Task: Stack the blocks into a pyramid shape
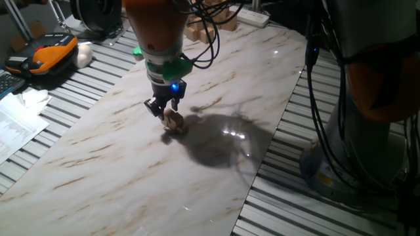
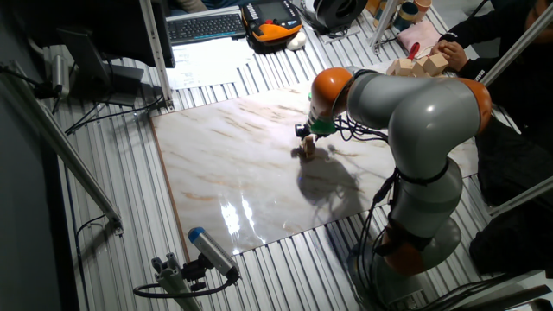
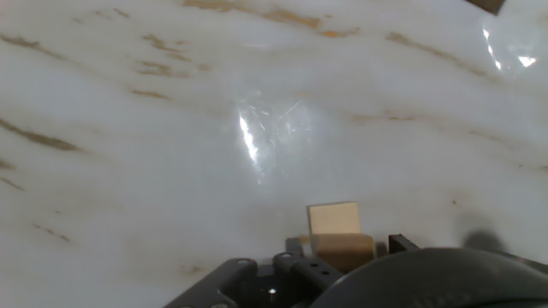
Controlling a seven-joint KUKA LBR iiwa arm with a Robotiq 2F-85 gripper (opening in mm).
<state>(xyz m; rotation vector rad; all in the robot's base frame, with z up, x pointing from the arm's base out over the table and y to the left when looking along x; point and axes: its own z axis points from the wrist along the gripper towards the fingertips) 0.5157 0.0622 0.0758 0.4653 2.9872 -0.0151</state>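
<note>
A small cluster of light-tan wooden blocks (image 1: 174,122) sits near the middle of the marble board (image 1: 98,164); it also shows in the other fixed view (image 2: 307,153). My gripper (image 1: 163,109) hangs directly over the cluster, fingertips at block height. In the hand view one block (image 3: 333,219) lies on the board. A nearer, darker block (image 3: 343,251) sits between my fingertips (image 3: 296,248) with small gaps on both sides. The jaws look open. The rest of the blocks are hidden by the hand or out of view.
A pile of larger pale wooden blocks (image 1: 205,27) lies at the board's far end, also in the other fixed view (image 2: 420,62). An orange device (image 1: 50,52), papers (image 1: 16,124) and a keyboard (image 2: 207,26) lie off the board on the slatted table.
</note>
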